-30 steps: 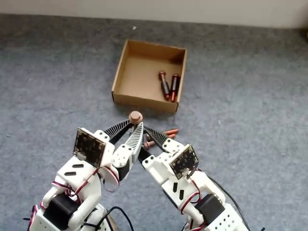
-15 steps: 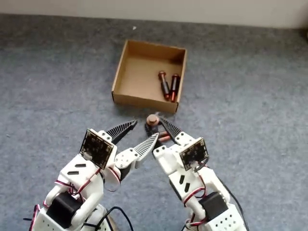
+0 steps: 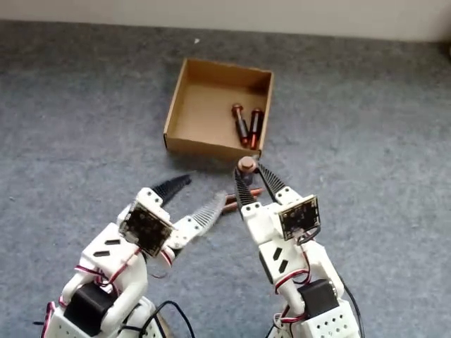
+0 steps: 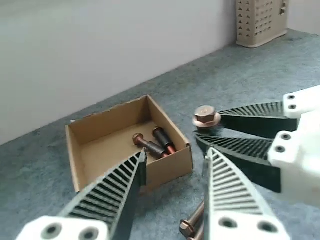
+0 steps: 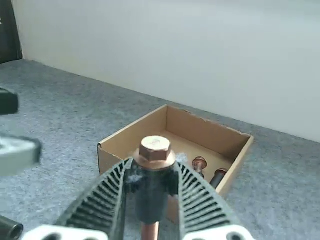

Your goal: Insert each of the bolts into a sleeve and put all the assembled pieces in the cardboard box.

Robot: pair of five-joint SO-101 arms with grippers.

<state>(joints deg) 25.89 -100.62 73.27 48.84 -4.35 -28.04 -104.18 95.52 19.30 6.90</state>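
My right gripper (image 3: 249,172) is shut on an assembled bolt and sleeve (image 3: 246,164), held upright just outside the near wall of the cardboard box (image 3: 201,105). Its wrist view shows the copper bolt head (image 5: 155,150) above the dark sleeve, clamped between the fingers (image 5: 112,192), with the box (image 5: 145,137) beyond. Two assembled pieces (image 3: 247,126) lie in the box's right part. My left gripper (image 3: 192,198) stands open and holds nothing, nearer than the box; its own view shows its gripper (image 4: 175,155) wide apart. Loose bolts (image 3: 237,200) lie on the carpet between the arms.
Grey carpet (image 3: 366,127) covers the floor around the box. A pale wall (image 4: 100,45) runs behind it, and a beige perforated basket (image 4: 261,20) stands far off by that wall. In the left wrist view the right gripper (image 4: 207,129) crosses in front with its piece.
The bolt and sleeve passed from between both grippers to the right gripper alone, which carried it right and toward the box. The left gripper opened and drew back.
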